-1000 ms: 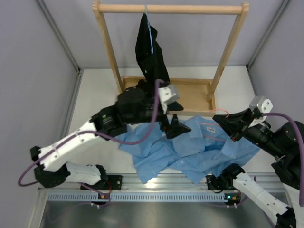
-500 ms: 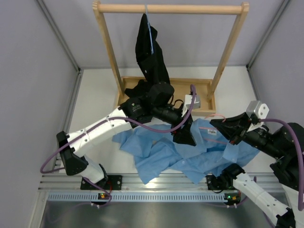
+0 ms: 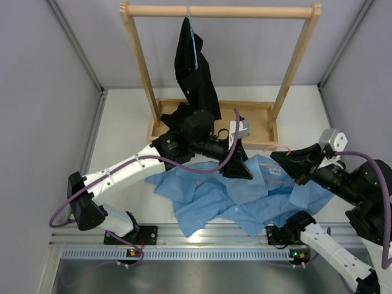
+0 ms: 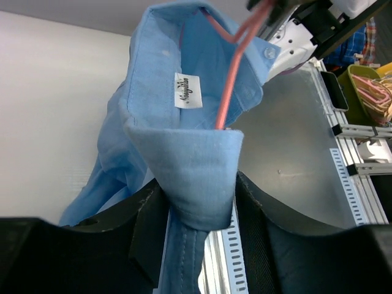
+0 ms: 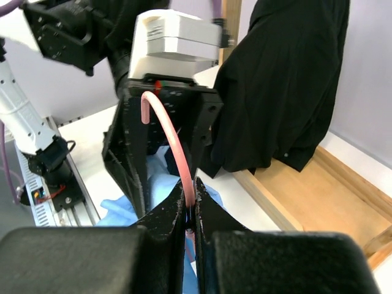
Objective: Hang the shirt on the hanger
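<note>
The light blue shirt (image 3: 245,199) lies crumpled on the table between the arms. In the left wrist view its collar (image 4: 184,153) stands up folded, with a white label inside. My left gripper (image 4: 199,208) is closing on the collar fold between both fingers. The pink hanger (image 4: 229,86) runs down into the collar opening. My right gripper (image 5: 191,196) is shut on the hanger's wire (image 5: 171,138), directly facing the left gripper (image 3: 237,168). From above, the right gripper (image 3: 283,160) sits over the shirt's right side. Much of the hanger is visible.
A wooden rack (image 3: 220,11) stands at the back, a black garment (image 3: 195,67) hanging from it on a thin blue hanger (image 3: 193,37). Its wooden base tray (image 3: 251,119) lies just behind the shirt. A metal rail (image 3: 184,236) runs along the near edge.
My left arm moved down and slightly right at the collar, and its jaws narrowed onto the fold. The right gripper kept hold of the hanger and shifted slightly.
</note>
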